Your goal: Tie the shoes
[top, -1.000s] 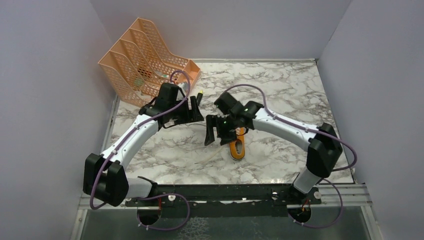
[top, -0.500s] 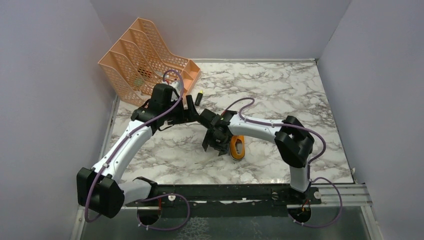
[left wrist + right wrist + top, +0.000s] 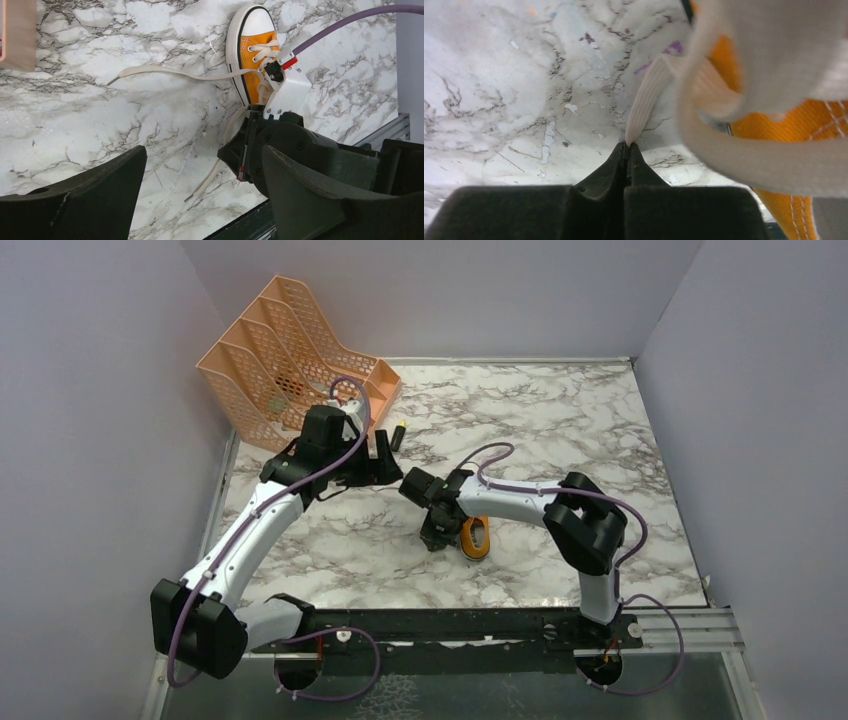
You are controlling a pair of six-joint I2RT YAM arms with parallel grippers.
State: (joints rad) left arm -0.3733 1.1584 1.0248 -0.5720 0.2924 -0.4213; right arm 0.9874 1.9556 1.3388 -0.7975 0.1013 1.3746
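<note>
A white marble-patterned table [image 3: 560,410] with grey veins sits between pale lavender walls. In the upper left of the top view, a peach mesh file rack [image 3: 285,350] stands at the table's far corner. Just right of it the left gripper [image 3: 385,458] hangs over bare marble. Its 2 fingers [image 3: 90,195] are spread wide and hold nothing. A small dark object with a yellow end [image 3: 399,432] sits just beyond them; what it is cannot be told.

Further right, near the middle of the frame, the right gripper [image 3: 437,533] is low at the table, just left of the orange sneaker [image 3: 477,538]. The sneaker rests on its sole. In the left wrist view its white toe cap [image 3: 257,22] points to the top of the frame. The free lace [image 3: 175,72] trails from the sneaker to the left across the marble and lies flat. The pinched lace [image 3: 644,100] comes off the sneaker's left side. In the right wrist view it disappears between the right gripper's fingertips, which are pressed together on it right at the table.

The left gripper is well apart from the sneaker. In the left wrist view the right arm's black wrist [image 3: 310,150] stands between them and covers the sneaker's heel.
</note>
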